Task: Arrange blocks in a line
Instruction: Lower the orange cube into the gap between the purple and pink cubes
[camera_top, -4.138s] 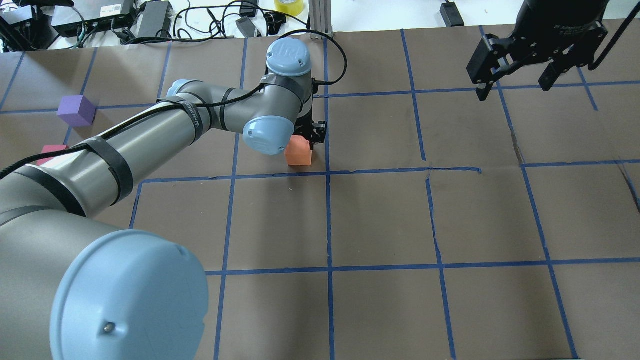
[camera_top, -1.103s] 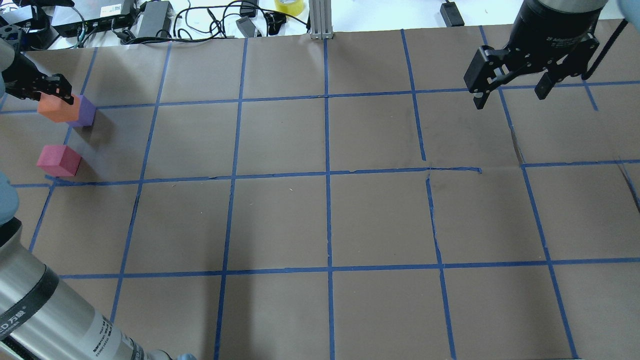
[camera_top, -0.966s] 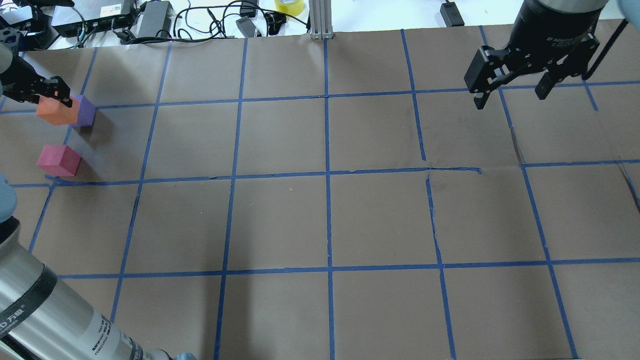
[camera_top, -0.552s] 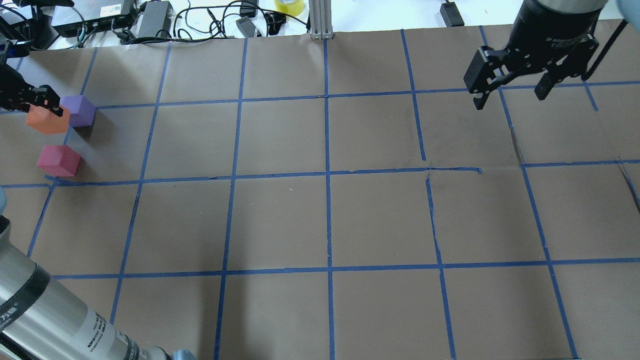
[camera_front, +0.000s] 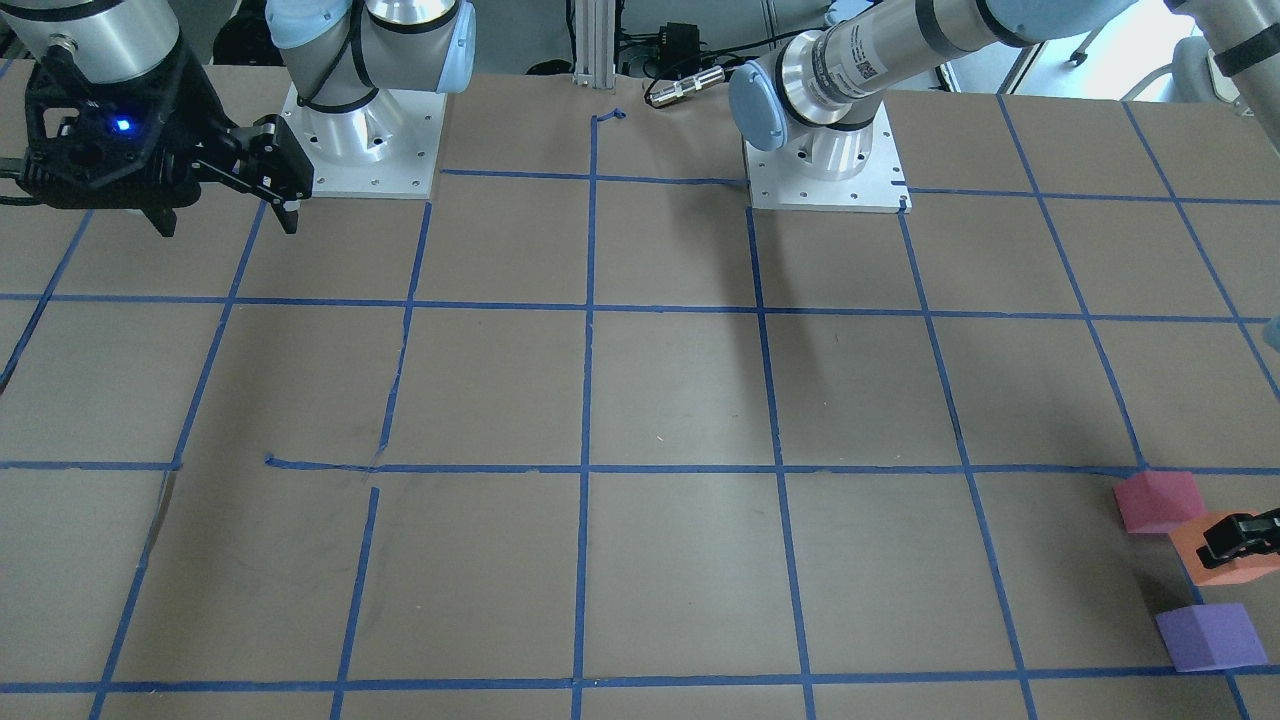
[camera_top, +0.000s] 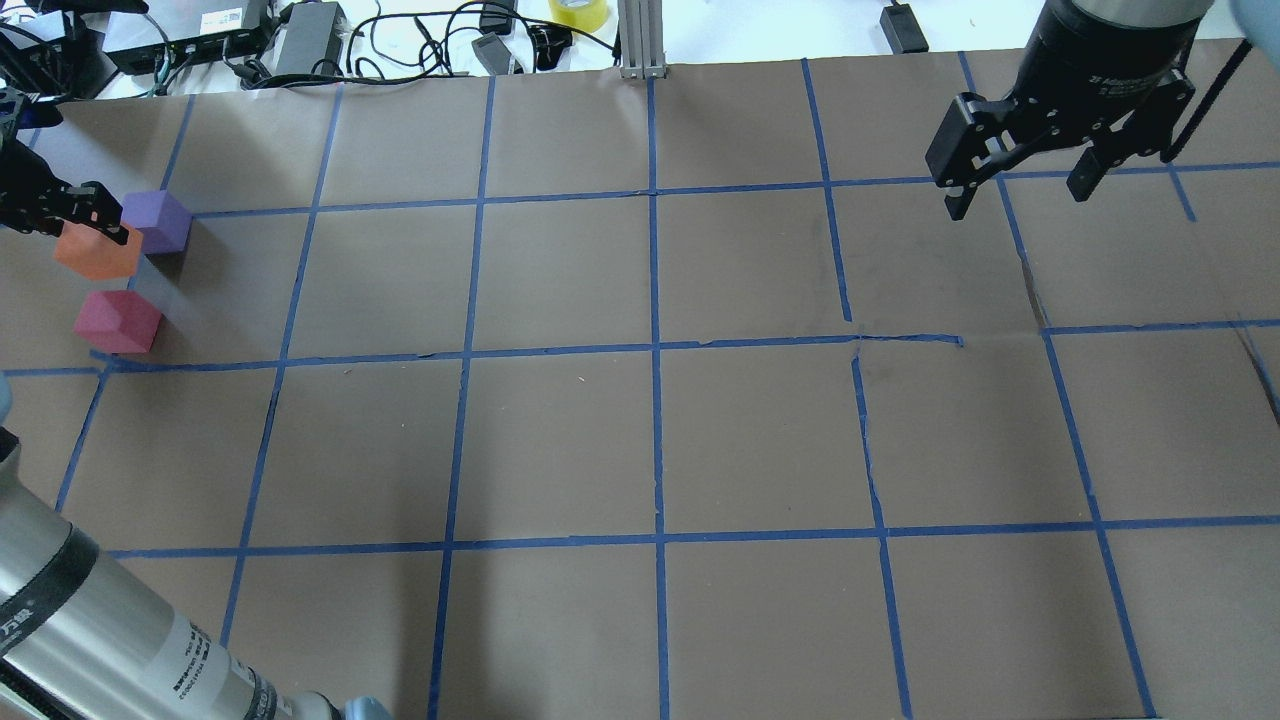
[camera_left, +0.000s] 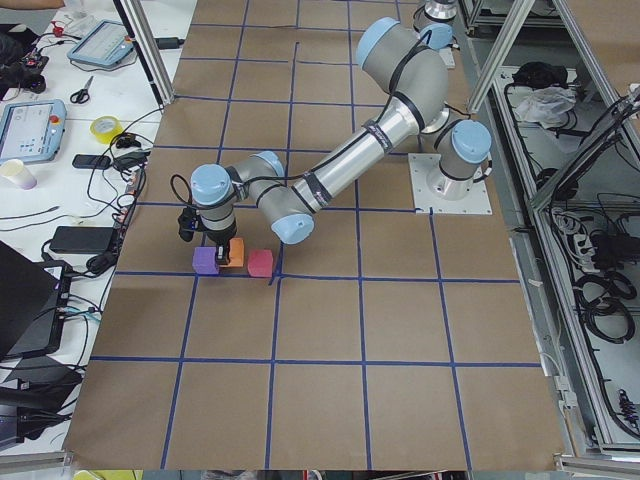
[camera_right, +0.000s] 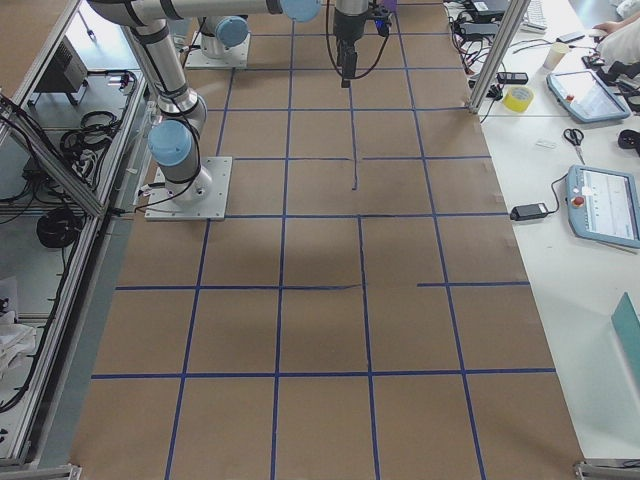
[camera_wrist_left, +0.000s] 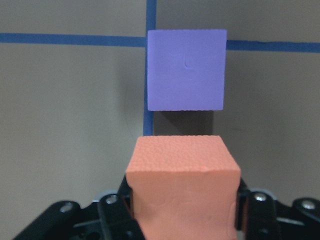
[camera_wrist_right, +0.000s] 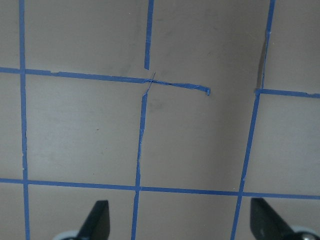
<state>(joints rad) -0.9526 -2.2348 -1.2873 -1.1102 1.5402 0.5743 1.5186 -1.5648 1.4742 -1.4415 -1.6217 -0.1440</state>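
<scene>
purple block (camera_top: 158, 222) and red-pink block (camera_top: 117, 321) flanking the orange block (camera_top: 95, 258) (little room each side), left hand (camera_top: 76, 220) between them

Left arm (camera_left: 372, 142) and right arm (camera_front: 350, 125): silver-grey tubes, pale-blue joint caps (camera_left: 385, 40), black bands (camera_top: 55, 585), black cable (camera_top: 1222, 78), QR label (camera_front: 866, 60). Square white base plates (camera_front: 800, 195) with screw holes (camera_front: 372, 183). Right gripper (camera_front: 228, 220) black, blue light (camera_front: 122, 126) lit.

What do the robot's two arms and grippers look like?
The left arm and right arm are silver-grey tubes with pale blue joint caps. A black cable is strapped along the left arm, which bears a white label. The left gripper and right gripper are black; the right one shows a blue light.
</scene>
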